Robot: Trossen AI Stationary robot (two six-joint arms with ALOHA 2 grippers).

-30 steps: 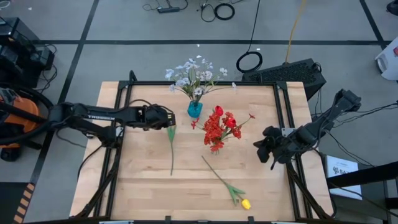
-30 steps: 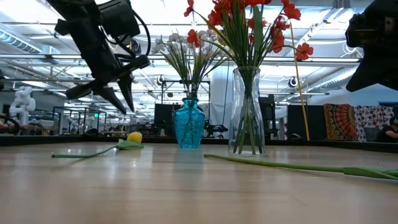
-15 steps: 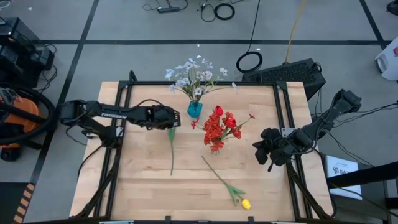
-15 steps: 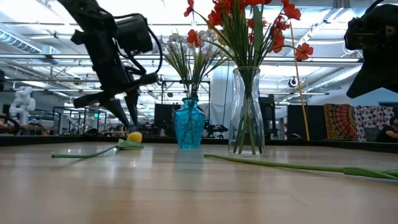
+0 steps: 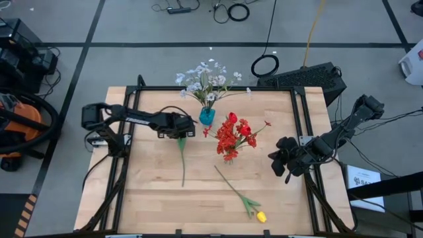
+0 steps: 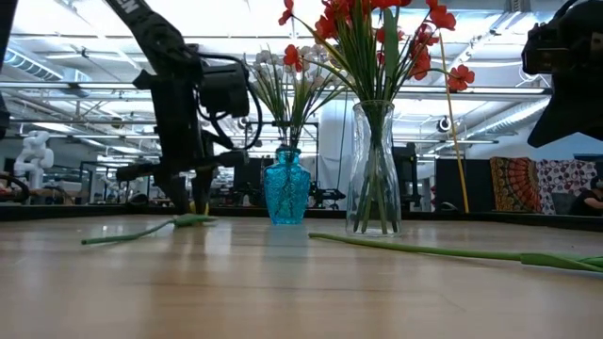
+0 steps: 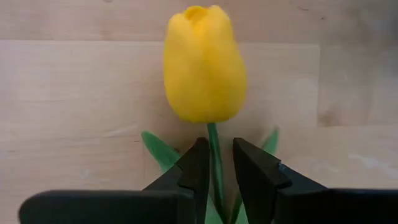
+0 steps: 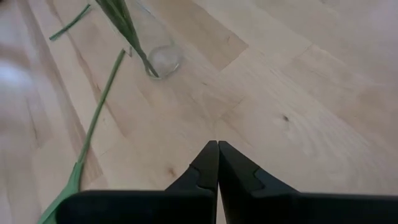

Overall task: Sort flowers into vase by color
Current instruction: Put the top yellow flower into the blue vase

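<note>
High view: left gripper (image 5: 181, 129) is low over the head end of a yellow tulip (image 5: 182, 155) whose stem runs toward the near edge of the counter (image 5: 152, 198), left of centre. The blue vase (image 5: 207, 116) with white sprays and the clear vase (image 5: 230, 147) with red flowers stand close by, near the far edge. A second yellow tulip (image 5: 246, 200) lies toward the near right corner. Right gripper (image 5: 285, 160) waits at the right edge.

Low view: left gripper (image 6: 188, 193) is down at the counter with the blue vase (image 6: 287, 188) right beside it. Risk: a lift or swing could clip that vase or its sprays and tip it.

Left wrist view: jaws narrowly spread, straddling the thin stem just under the yellow bloom (image 7: 204, 65), not yet pinching. Risk: the stem slips out on closing, or the jaws catch a leaf (image 7: 160, 149) instead; held this near the head, the long stem may dangle and drag.

Right wrist view: jaws pressed together, empty, over bare counter (image 8: 292, 93).
</note>
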